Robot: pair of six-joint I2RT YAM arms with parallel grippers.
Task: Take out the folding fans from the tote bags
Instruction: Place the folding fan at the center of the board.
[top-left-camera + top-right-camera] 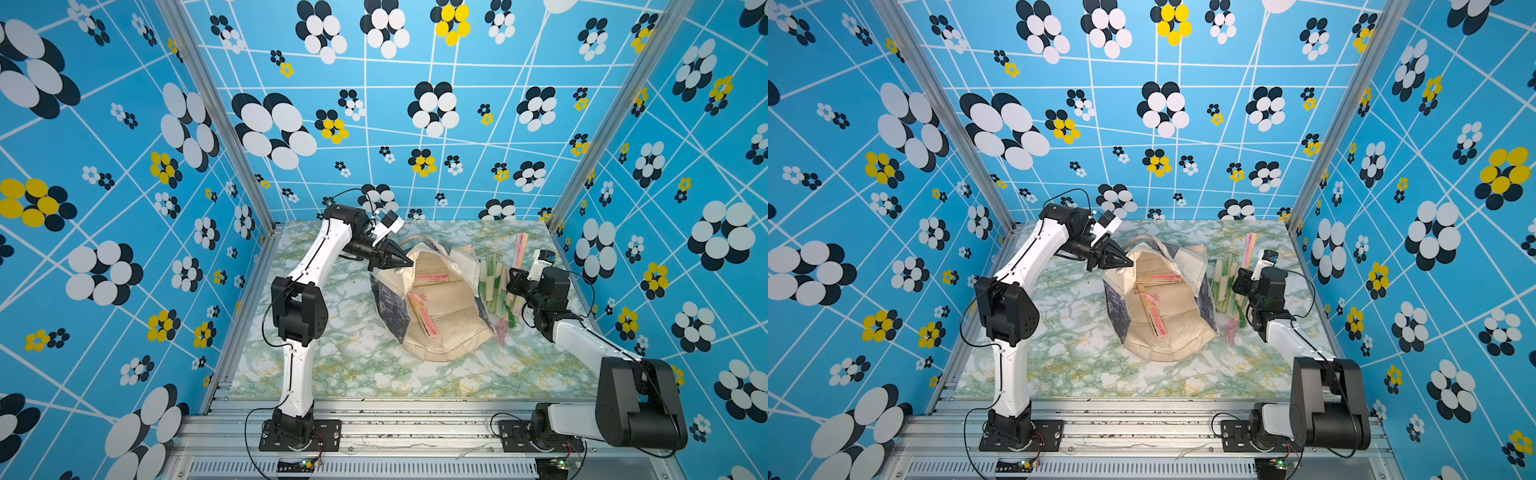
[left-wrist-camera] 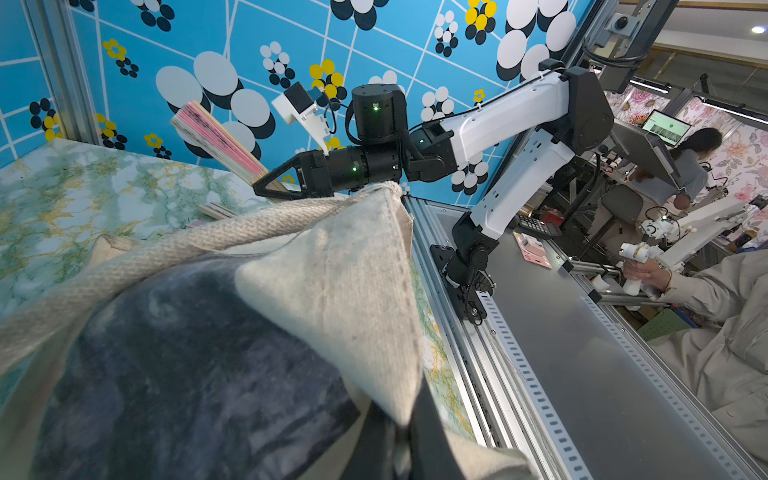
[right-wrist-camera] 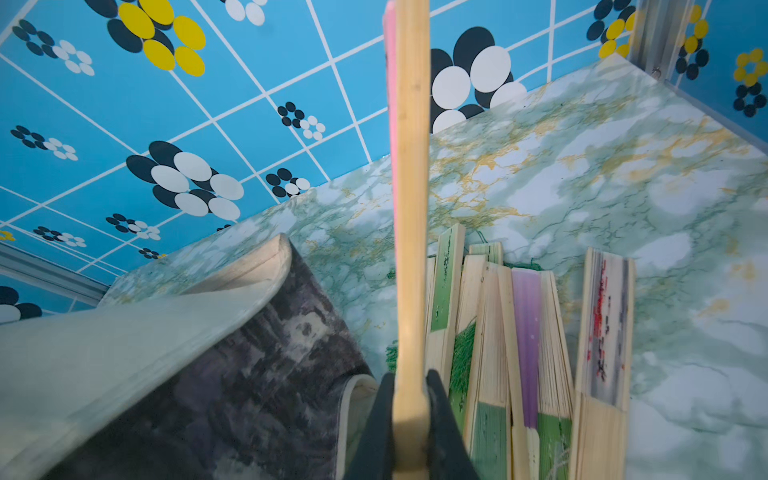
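The tote bag (image 1: 446, 309) (image 1: 1177, 324) lies slumped open mid-table, cream with dark side panels. Two pink-edged folding fans (image 1: 432, 277) (image 1: 424, 318) rest inside it. My left gripper (image 1: 408, 262) (image 1: 1128, 262) is shut on the bag's cream rim (image 2: 353, 291) at its far left corner, holding it up. My right gripper (image 1: 512, 273) (image 3: 409, 415) is shut on the base of a pink-edged fan (image 3: 409, 166) (image 2: 216, 137), held above the table just right of the bag. Several taken-out fans (image 1: 494, 286) (image 3: 528, 332) lie piled below it.
The green marbled table (image 1: 332, 357) is walled by blue flowered panels on three sides. An aluminium rail (image 1: 395, 419) carrying both arm bases runs along the front edge. A bag strap handle (image 1: 409, 240) loops toward the back wall.
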